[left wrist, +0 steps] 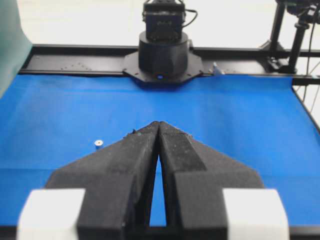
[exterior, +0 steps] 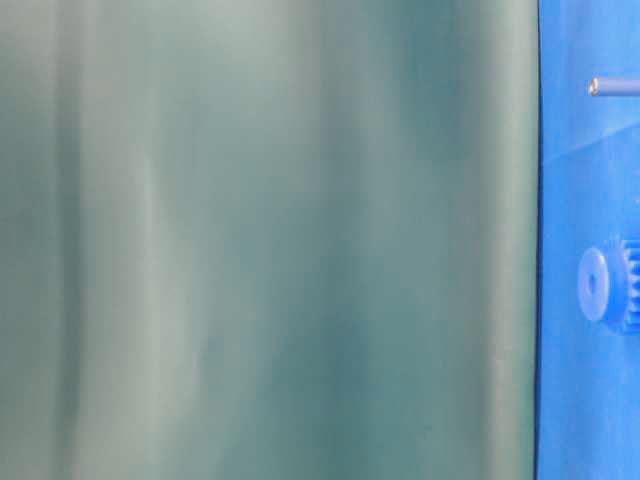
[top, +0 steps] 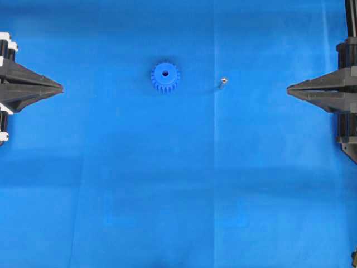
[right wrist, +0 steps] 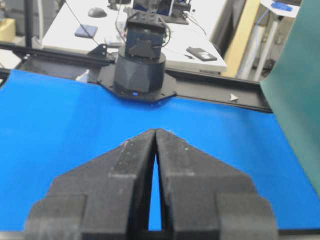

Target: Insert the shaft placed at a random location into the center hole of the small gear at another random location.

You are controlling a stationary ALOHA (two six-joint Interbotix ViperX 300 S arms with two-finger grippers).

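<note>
Two grippers, one gear, one pin on a single blue mat (top: 178, 184).

Counts: one small gear (top: 165, 77), bright blue, toothed rim, lying flat in the upper middle of the overhead view, left of the mat's centre crease. One center hole (top: 165, 73), a dark dot in the hub, facing up. One shaft (top: 222, 81), tiny silvery pin, standing to the gear's right, just past the crease; apart from the gear, not touching it. In the table-level view the pin shows as a thin grey stub at the top right, the gear below it at the right edge, cut by the frame.

Left gripper (top: 61, 87): at the left edge of the overhead view, tips pressed together to a point, nothing between them. Left wrist view confirms the pads meet at the tip. Right gripper (top: 288, 89): at the right edge, likewise closed to a point, empty.

Writing: none legible anywhere. Items on the background desk in the right wrist view too blurred to read.

Edges and room: both grippers well apart from gear and pin, bare mat between. A green backdrop (exterior: 270, 240) meets the mat along one side. Black frame rail (left wrist: 75, 57) bounds the far end in each wrist view, with the opposite arm's base (left wrist: 162, 55) seated on it.
</note>
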